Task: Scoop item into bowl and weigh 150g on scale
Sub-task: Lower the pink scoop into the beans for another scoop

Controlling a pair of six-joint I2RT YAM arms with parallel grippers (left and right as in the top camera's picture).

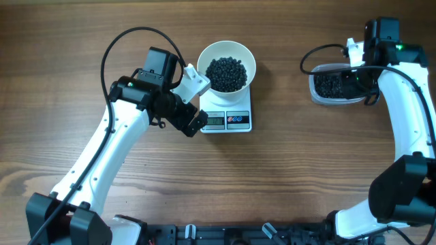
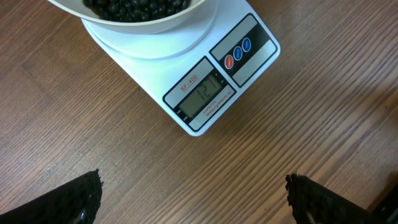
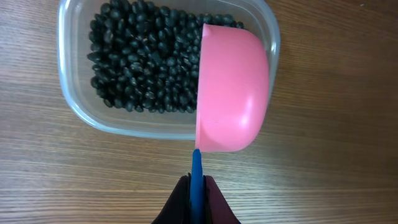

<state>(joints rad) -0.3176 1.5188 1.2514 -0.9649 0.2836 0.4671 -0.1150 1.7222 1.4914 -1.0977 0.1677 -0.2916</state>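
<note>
The white bowl [image 1: 206, 56] stands on the scale [image 1: 240, 121] and holds a heap of black beans [image 1: 226, 73], the item. In the left wrist view the bowl [image 2: 161, 23] sits above the scale's display [image 2: 202, 94], which shows digits. My left gripper [image 1: 201, 102] hovers open just left of the scale's front, its jaws [image 2: 193, 182] wide apart over bare wood. My right gripper [image 3: 196, 190] is shut on the blue handle of a pink scoop [image 3: 233, 93]. The scoop is turned on its side over the right end of the tub.
A clear plastic tub [image 3: 68, 93] with more black beans [image 3: 143, 62] lies at the far right of the table [image 1: 319, 85]. Black cables loop above both arms. Bare wood lies between the scale and the tub.
</note>
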